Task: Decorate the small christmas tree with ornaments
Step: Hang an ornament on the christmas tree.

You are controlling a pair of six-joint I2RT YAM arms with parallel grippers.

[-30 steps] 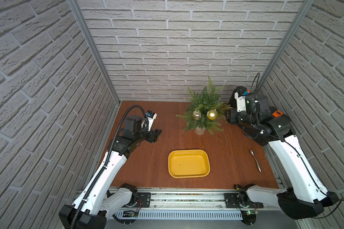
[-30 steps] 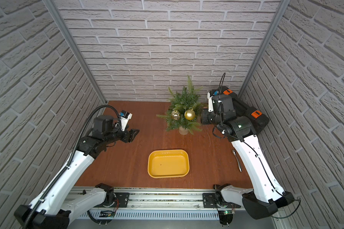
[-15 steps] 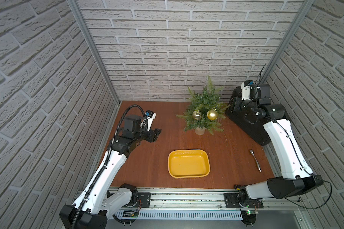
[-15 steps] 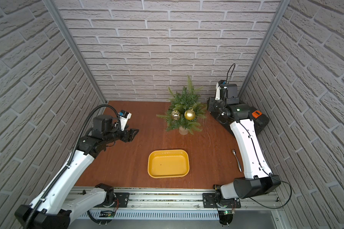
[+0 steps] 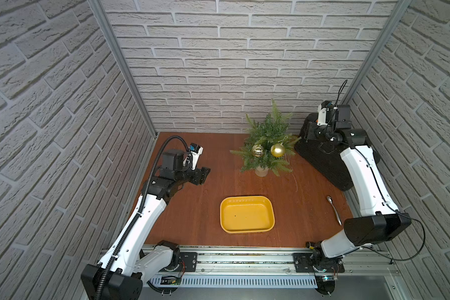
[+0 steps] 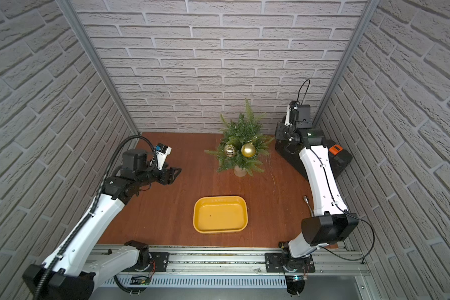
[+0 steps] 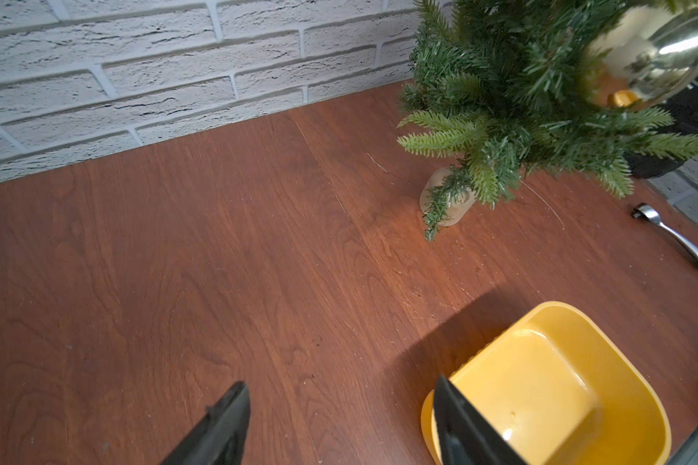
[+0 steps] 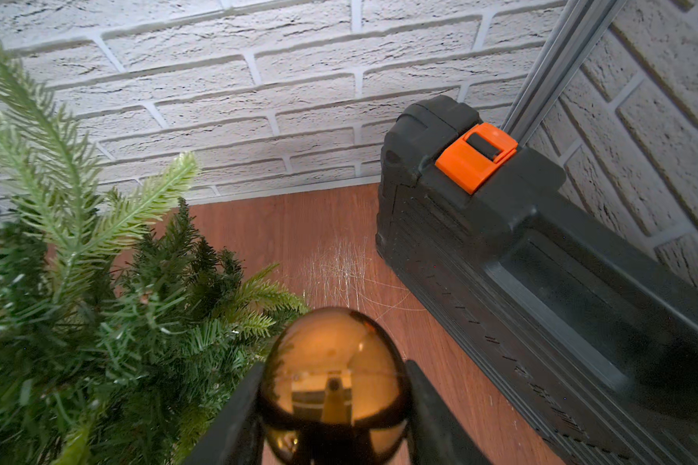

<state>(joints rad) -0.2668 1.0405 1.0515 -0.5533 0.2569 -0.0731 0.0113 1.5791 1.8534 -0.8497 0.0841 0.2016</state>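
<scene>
right gripper [image 8: 333,382] clamps bronze bauble [image 8: 333,346] (tree [image 5: 268,130] stands in pot [image 5: 261,172]).

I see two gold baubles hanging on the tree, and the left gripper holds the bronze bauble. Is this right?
Only the arm is wrong. The right gripper holds the bronze bauble, as the right wrist view shows. The pale gold bauble and the satin gold bauble hang on the tree.

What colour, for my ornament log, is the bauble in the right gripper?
Dark bronze-amber bauble, clearest in right wrist view.
</scene>
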